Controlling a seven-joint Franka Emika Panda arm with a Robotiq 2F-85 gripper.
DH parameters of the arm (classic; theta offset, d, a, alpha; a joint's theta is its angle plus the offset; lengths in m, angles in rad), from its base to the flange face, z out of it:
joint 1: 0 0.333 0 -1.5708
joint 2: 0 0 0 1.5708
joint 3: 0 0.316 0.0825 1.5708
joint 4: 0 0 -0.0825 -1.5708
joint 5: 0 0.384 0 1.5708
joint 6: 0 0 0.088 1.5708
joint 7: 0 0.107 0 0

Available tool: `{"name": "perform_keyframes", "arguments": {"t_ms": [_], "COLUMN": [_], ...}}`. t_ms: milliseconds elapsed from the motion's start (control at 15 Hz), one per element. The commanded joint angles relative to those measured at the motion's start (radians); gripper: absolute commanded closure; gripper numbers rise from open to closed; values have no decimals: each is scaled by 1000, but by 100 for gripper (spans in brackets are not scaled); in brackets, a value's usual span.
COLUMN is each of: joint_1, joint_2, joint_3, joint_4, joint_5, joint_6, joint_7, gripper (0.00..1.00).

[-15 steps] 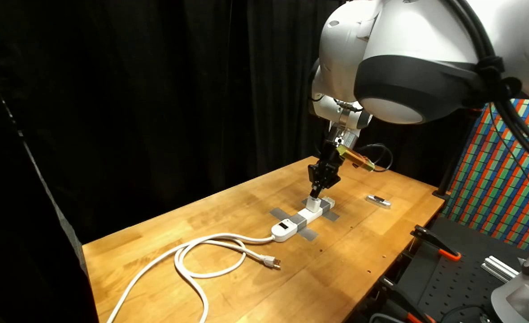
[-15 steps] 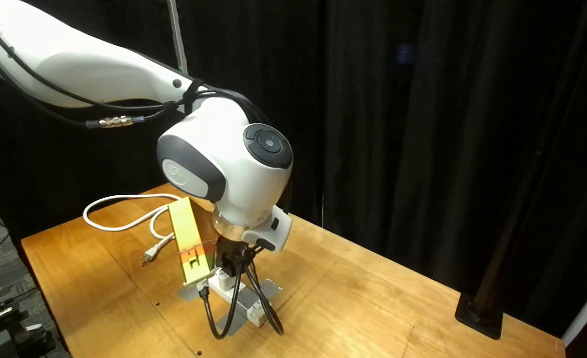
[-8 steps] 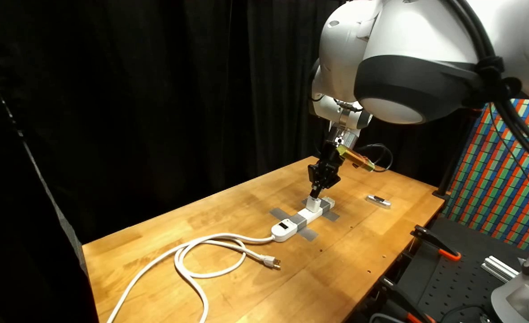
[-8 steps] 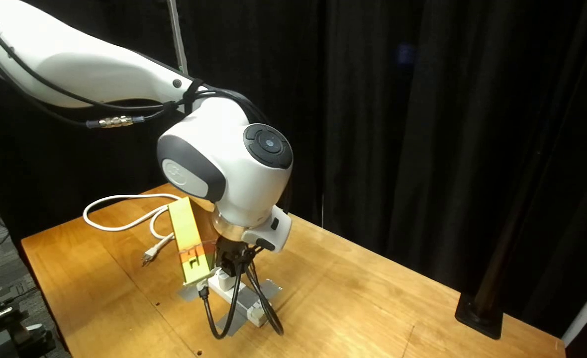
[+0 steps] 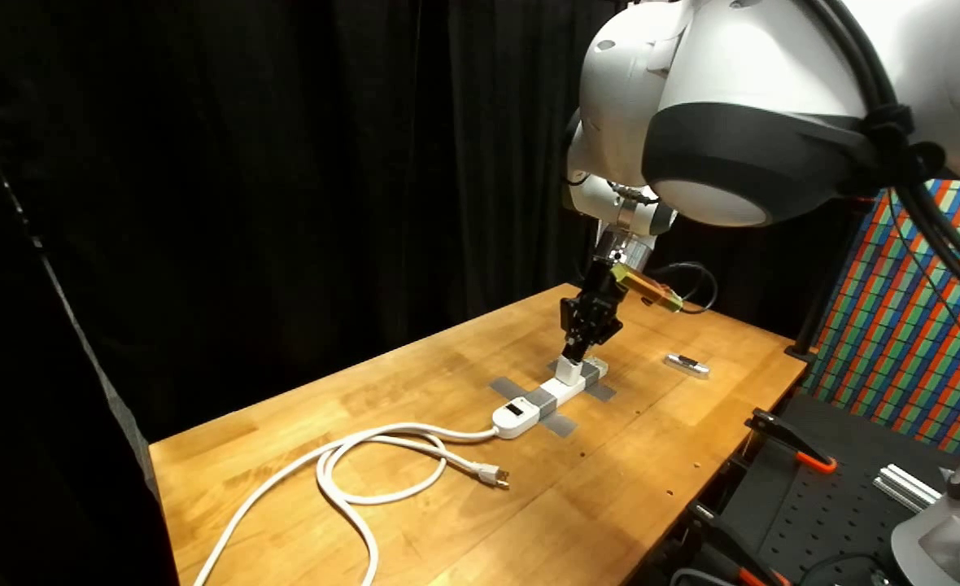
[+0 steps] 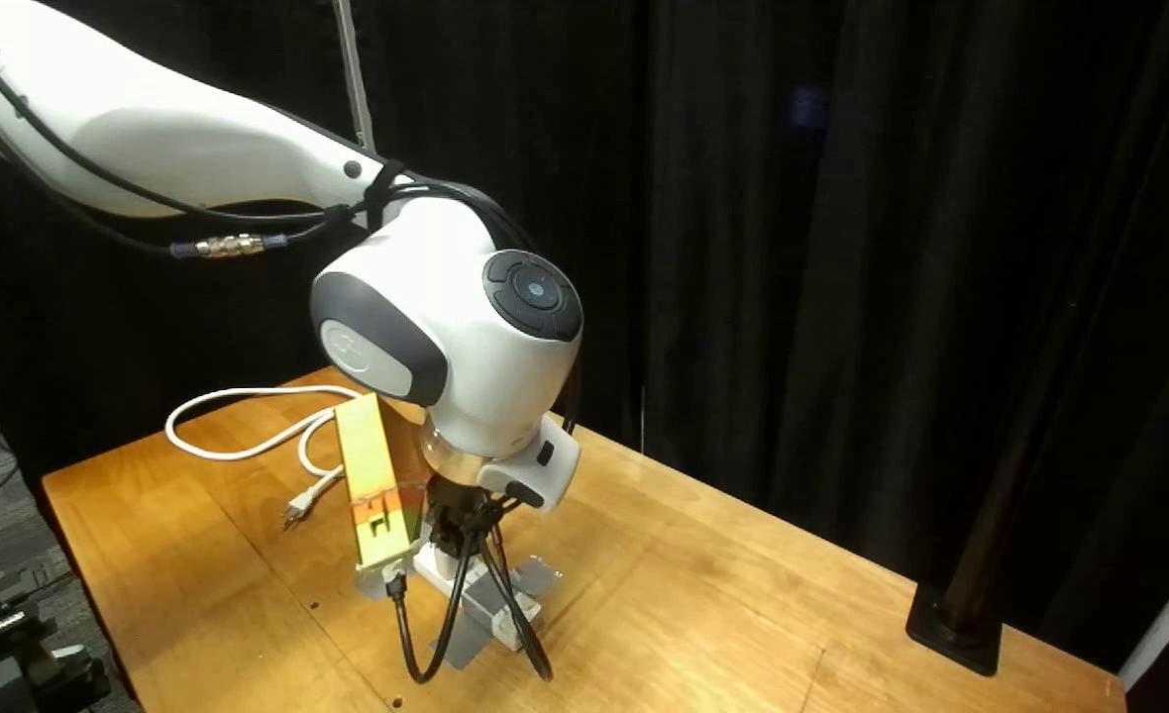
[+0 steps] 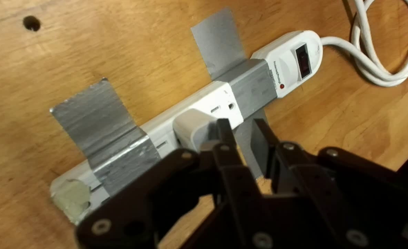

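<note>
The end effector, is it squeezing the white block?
No, in the wrist view the end effector has its jaws parted, and the block sits outside the gap between them.

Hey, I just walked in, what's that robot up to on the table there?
A robot arm is bent over a white power strip fixed to the wooden table with gray tape. Its fingers stand slightly apart, close to the top of a white adapter standing on the strip; nothing shows between them. Whether they touch the adapter, I can't tell. The strip's own plug lies loose on the table at the end of its looped white cord.
</note>
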Motion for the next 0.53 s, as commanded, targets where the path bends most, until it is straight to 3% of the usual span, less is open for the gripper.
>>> {"name": "perform_keyframes", "arguments": {"t_ms": [0,67,400,467], "joint_1": [10,10,10,11], "joint_2": [-20,-24,-29,-18], "joint_3": [-12,-12,-12,-13], "joint_4": [-4,-4,-4,-13], "joint_5": [11,11,11,42], "joint_6": [-18,-19,-19,-8], "joint_7": [8,12,17,-6], "gripper": [70,66,66,41]}}
